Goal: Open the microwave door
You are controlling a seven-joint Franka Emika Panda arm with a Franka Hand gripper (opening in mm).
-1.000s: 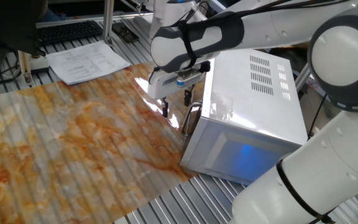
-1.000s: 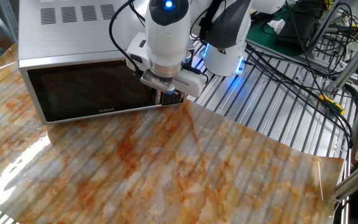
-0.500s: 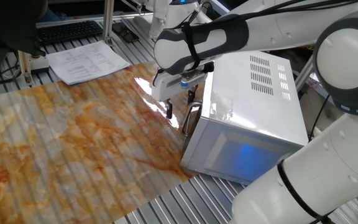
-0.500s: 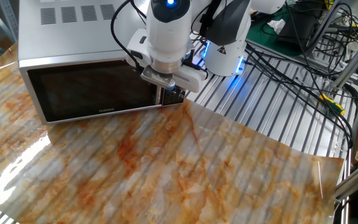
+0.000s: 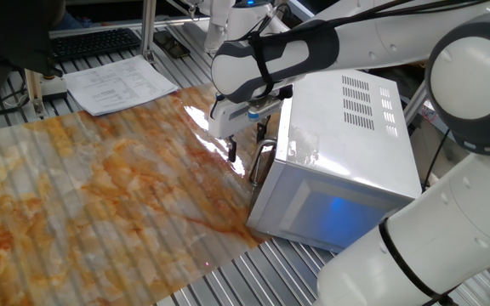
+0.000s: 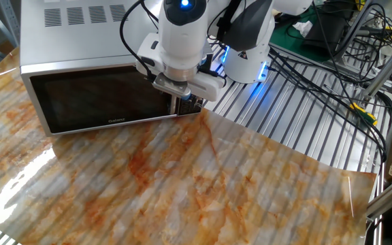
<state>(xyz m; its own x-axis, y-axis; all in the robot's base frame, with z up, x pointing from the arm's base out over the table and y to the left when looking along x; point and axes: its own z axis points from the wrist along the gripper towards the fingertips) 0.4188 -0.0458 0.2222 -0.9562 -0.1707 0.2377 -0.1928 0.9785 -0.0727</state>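
Observation:
The white microwave [image 5: 347, 127] stands on the table's right side. The microwave door [image 5: 313, 208], with its dark window, looks flush with the body. Its curved silver handle [image 5: 263, 163] runs along the door's edge nearest the arm. My gripper [image 5: 245, 143] points down at the handle's far end, with one dark finger [image 5: 231, 153] out over the table and the other close to the microwave. The fingers stand apart. In the other fixed view the door [image 6: 94, 99] faces the camera, and the gripper [image 6: 184, 103] covers its right end and hides the handle's upper part.
A marbled orange sheet [image 5: 100, 195] covers the table in front of the door. Papers [image 5: 117, 85] and a keyboard [image 5: 92, 42] lie at the far left. The arm's base [image 6: 247, 61] and several cables [image 6: 332, 41] are beside the microwave.

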